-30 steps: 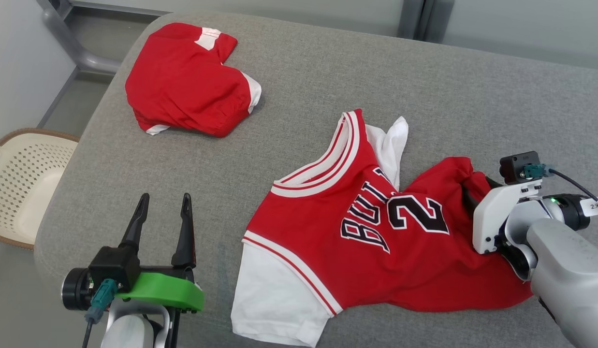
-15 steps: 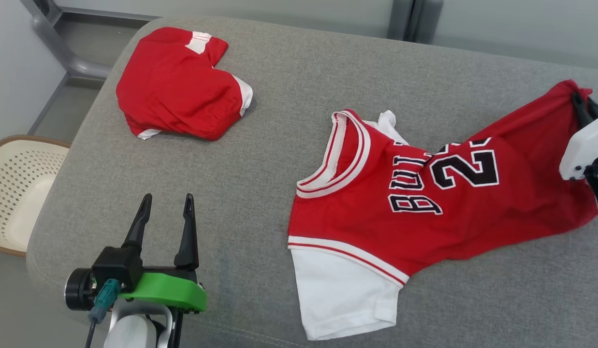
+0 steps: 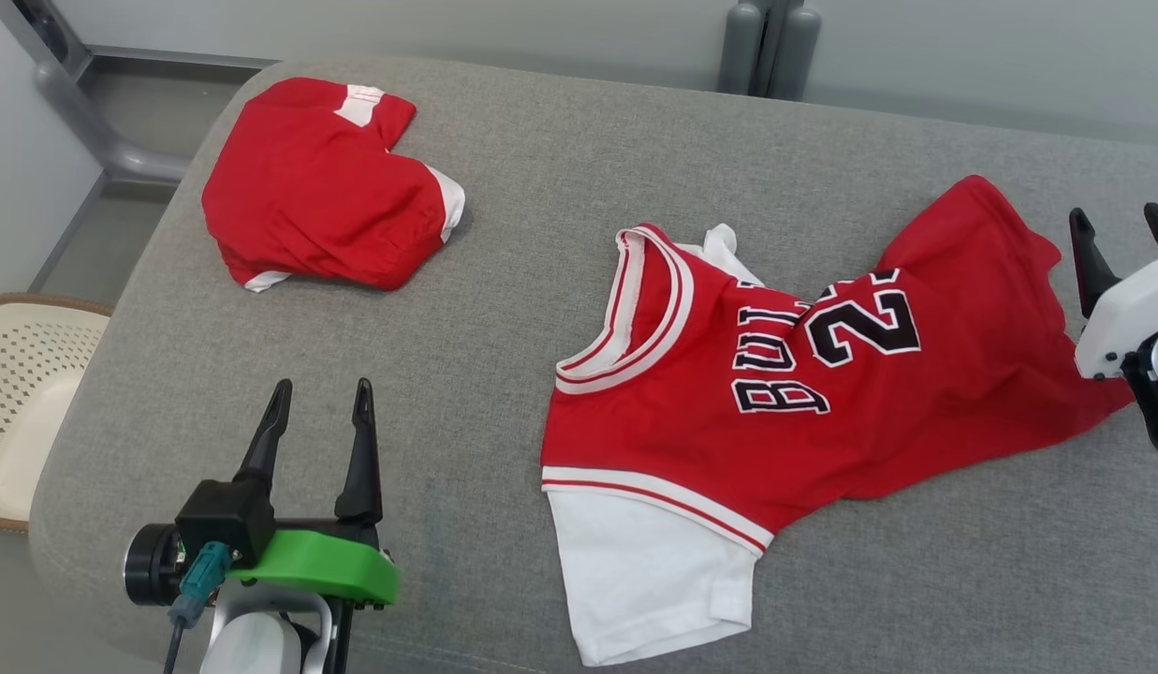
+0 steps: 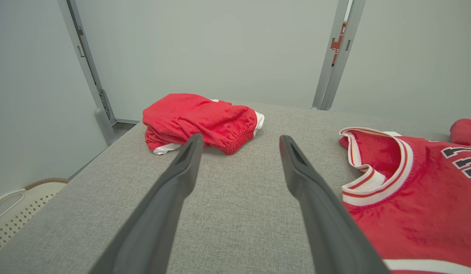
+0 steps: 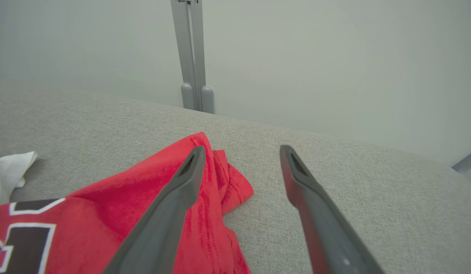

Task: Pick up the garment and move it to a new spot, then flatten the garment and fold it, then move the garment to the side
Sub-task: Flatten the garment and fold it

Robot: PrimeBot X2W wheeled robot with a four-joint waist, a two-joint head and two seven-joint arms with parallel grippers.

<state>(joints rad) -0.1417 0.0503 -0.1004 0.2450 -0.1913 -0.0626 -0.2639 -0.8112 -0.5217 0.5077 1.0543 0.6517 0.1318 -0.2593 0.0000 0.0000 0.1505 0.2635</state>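
Note:
The garment [image 3: 803,393] is a red jersey with white sleeves and black lettering, spread across the right half of the grey padded surface [image 3: 560,159]. Its neckline [image 4: 376,167] lies right of my left fingers, and its hem corner [image 5: 224,179] sits bunched between and below my right fingers. My right gripper [image 3: 1123,229] is open at the far right, just past the hem, holding nothing. My left gripper [image 3: 321,401] is open over bare fabric at the lower left, apart from the jersey.
A second red garment [image 3: 316,187], folded, lies at the far left of the surface. A cream perforated basket [image 3: 17,393] stands on the floor off the left edge. Grey metal posts [image 3: 766,42] rise behind the surface.
My right gripper dragged the jersey's hem up and to the right, stretching the garment out, then opened and let it drop. The head camera has shifted. The left gripper stayed still.

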